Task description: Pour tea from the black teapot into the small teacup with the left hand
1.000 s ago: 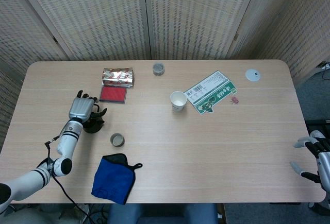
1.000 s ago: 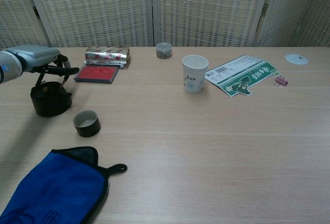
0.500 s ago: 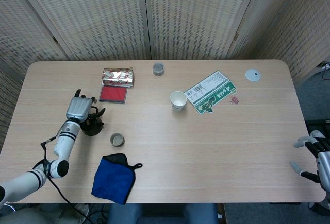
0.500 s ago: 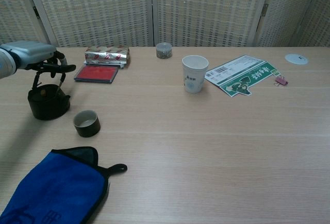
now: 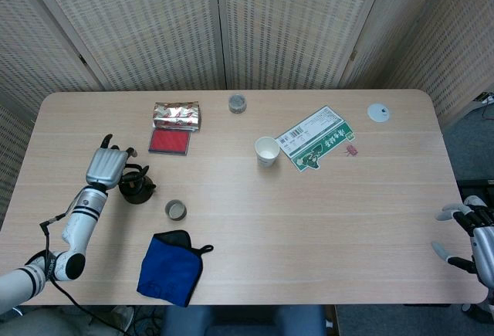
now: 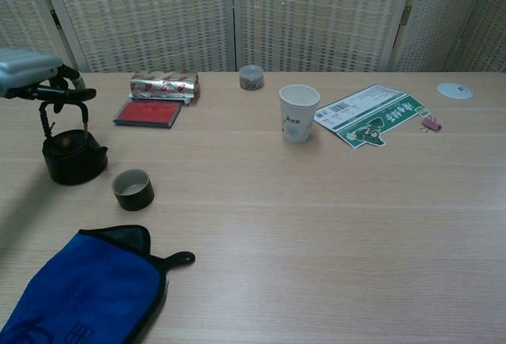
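The black teapot (image 5: 137,188) (image 6: 73,156) stands on the table at the left, its wire handle upright. My left hand (image 5: 106,167) (image 6: 28,71) hovers just left of it with the fingers spread. The dark fingertips (image 6: 69,91) reach the top of the handle, and no grip on it shows. The small dark teacup (image 5: 175,210) (image 6: 133,189) stands upright a little to the right of the pot and nearer the front. My right hand (image 5: 469,242) hangs off the table's front right corner, fingers apart and holding nothing.
A blue cloth (image 5: 170,266) lies at the front edge below the teacup. Behind the pot are a red pad (image 5: 169,141) and a foil pack (image 5: 177,115). A paper cup (image 5: 266,151), a green leaflet (image 5: 315,138), a small tin (image 5: 236,103) and a white disc (image 5: 378,112) lie farther right.
My left hand has risen a little and moved slightly left, its fingertips still at the top of the handle. The teapot has shifted slightly toward the front; the teacup has stayed put. The right hand has barely moved.
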Robot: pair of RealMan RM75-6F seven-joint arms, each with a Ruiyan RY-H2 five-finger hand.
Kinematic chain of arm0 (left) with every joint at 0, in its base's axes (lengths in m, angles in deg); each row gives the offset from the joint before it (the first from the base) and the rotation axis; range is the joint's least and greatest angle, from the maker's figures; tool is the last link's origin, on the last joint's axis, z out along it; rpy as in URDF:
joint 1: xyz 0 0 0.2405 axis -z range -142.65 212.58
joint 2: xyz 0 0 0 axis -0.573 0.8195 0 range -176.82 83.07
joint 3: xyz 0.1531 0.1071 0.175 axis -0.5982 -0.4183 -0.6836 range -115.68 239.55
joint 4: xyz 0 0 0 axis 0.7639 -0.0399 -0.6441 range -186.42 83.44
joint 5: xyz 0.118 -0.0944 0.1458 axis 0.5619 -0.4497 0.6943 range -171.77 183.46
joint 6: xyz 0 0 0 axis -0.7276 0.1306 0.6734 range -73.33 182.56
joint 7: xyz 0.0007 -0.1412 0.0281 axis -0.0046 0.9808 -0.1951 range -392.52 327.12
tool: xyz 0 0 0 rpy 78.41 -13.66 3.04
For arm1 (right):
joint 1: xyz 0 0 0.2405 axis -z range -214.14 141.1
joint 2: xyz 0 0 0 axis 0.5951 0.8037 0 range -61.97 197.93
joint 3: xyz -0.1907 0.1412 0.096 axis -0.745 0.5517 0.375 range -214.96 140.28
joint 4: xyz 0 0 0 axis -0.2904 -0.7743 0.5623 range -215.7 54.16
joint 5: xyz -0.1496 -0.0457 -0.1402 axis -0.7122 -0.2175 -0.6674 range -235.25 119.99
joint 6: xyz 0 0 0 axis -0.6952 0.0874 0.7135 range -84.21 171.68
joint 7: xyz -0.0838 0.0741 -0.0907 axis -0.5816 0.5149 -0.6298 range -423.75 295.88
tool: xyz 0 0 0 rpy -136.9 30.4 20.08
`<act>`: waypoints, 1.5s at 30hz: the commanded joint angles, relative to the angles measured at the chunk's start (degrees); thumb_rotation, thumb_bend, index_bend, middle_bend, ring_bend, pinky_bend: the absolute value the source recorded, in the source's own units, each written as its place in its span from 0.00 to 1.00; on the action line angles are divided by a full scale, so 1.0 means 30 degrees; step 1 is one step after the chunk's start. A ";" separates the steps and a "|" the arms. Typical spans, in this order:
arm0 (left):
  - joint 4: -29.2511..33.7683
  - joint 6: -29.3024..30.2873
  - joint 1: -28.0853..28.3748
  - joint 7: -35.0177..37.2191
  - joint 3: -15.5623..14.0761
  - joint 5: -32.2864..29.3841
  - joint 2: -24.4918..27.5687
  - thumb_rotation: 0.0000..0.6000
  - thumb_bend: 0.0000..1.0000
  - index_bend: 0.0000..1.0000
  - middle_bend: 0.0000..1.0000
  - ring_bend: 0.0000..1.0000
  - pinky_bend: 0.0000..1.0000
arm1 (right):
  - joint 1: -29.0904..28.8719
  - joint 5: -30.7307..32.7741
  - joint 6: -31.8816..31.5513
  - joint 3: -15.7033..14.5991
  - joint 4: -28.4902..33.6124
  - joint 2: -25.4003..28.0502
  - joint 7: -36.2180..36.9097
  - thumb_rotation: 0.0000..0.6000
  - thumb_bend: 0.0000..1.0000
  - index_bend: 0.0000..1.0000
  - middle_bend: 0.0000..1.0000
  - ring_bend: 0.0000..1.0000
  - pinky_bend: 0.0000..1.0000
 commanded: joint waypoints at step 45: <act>0.4865 0.2894 -0.3241 0.0574 -0.2008 0.3968 0.2136 0.89 0.26 0.14 0.23 0.16 0.00 | -0.0077 -0.0162 -0.0034 -0.0063 0.0339 0.0043 -0.0298 1.00 0.14 0.42 0.34 0.27 0.27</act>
